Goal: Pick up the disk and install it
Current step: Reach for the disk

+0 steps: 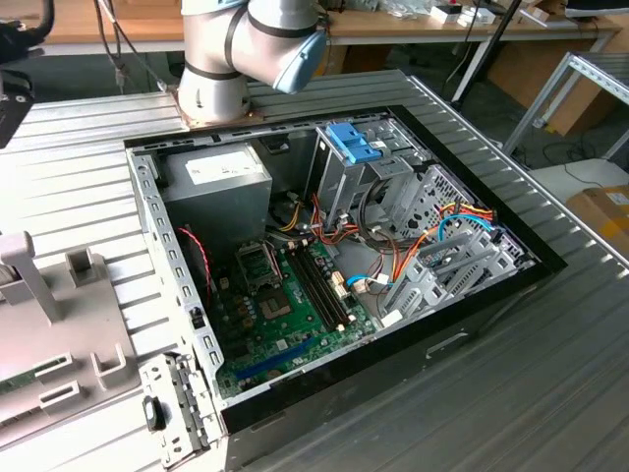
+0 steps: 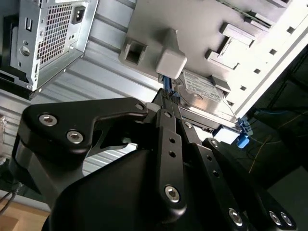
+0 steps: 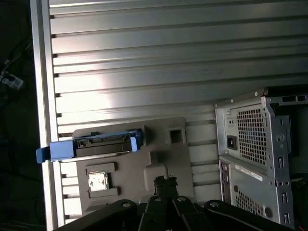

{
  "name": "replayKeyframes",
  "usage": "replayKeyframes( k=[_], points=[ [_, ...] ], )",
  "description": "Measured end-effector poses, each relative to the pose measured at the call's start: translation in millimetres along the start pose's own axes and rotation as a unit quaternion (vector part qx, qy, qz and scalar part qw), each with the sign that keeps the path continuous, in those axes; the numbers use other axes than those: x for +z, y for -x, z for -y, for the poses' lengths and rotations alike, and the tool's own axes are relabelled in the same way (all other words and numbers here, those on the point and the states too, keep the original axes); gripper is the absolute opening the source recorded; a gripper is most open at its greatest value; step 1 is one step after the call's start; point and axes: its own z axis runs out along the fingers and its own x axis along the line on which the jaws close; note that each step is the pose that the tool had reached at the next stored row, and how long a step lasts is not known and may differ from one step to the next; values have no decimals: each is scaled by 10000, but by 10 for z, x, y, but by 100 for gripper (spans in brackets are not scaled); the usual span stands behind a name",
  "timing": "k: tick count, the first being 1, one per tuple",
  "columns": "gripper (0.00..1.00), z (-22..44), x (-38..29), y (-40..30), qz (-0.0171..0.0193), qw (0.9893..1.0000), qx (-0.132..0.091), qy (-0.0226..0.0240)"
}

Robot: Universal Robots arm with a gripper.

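The disk (image 3: pixel 98 147) stands on edge in its blue side frame on a grey holder plate (image 3: pixel 144 168) that lies on the ribbed metal table. In the second wrist view the disk (image 2: pixel 204 91) shows its white label, with the blue frame (image 2: pixel 239 138) at one end. My gripper (image 3: pixel 162 183) hovers above the holder plate, beside the disk and apart from it, shut with nothing in it. Its black fingers (image 2: pixel 168 139) point down toward the holder plate. The open computer case (image 1: pixel 344 265) lies on the table with its drive cage (image 1: pixel 339 182) at the back.
Inside the case are a grey power-supply box (image 1: pixel 216 175), a green motherboard (image 1: pixel 285 305), coloured cables (image 1: pixel 432 246) and a light-blue bracket (image 1: pixel 352 143) atop the cage. The case's rear panel (image 3: pixel 255 154) stands close to the holder plate. The table's edge (image 3: pixel 43 96) runs past the disk.
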Motion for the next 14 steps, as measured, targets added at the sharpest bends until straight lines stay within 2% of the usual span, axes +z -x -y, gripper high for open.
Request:
replayKeyframes(
  k=[3, 5, 8, 10, 12, 14],
  points=[
    [11, 14, -5, -153, -1, 10000, 4, -1],
    [11, 28, -10, -299, 0, 10000, 8, -1],
    [11, 41, -13, -433, 0, 10000, 12, -1],
    [11, 47, -15, -503, 0, 10000, 14, -1],
    [11, 51, -15, -539, 0, 10000, 15, 0],
    [11, 51, -16, -539, 0, 10000, 14, -1]
  ],
)
